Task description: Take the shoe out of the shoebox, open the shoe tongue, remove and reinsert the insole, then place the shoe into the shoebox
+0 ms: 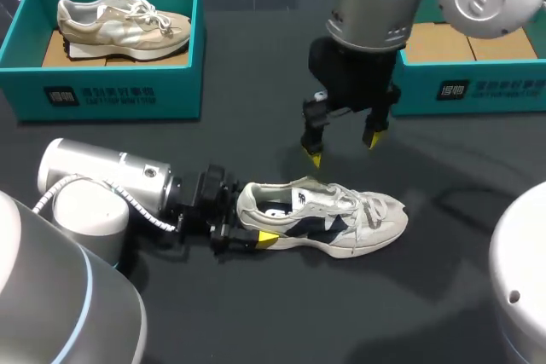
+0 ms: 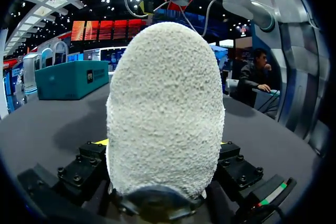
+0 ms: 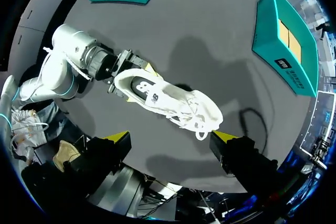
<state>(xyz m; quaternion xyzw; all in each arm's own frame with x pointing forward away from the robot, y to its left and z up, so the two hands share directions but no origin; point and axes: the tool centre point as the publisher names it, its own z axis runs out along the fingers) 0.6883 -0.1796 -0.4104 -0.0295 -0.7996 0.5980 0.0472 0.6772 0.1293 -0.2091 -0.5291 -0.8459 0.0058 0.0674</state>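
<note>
A white shoe with dark side panels [image 1: 328, 215] lies on its sole on the black table, toe pointing right. Its dark insole [image 1: 277, 209] shows in the opening. My left gripper [image 1: 258, 222] is low at the heel, one finger on each side, shut on the shoe. In the left wrist view the fuzzy white heel [image 2: 165, 108] fills the space between the fingers of the left gripper [image 2: 165, 145]. My right gripper [image 1: 342, 148] hangs open above the shoe's middle, touching nothing. From the right wrist the shoe [image 3: 170, 100] lies beneath the open right gripper [image 3: 170, 137].
A teal shoebox [image 1: 111, 95] at the back left holds a beige shoe [image 1: 119, 23]. A second teal shoebox [image 1: 478, 87] stands at the back right, partly behind my right arm. Bare table lies in front of the white shoe.
</note>
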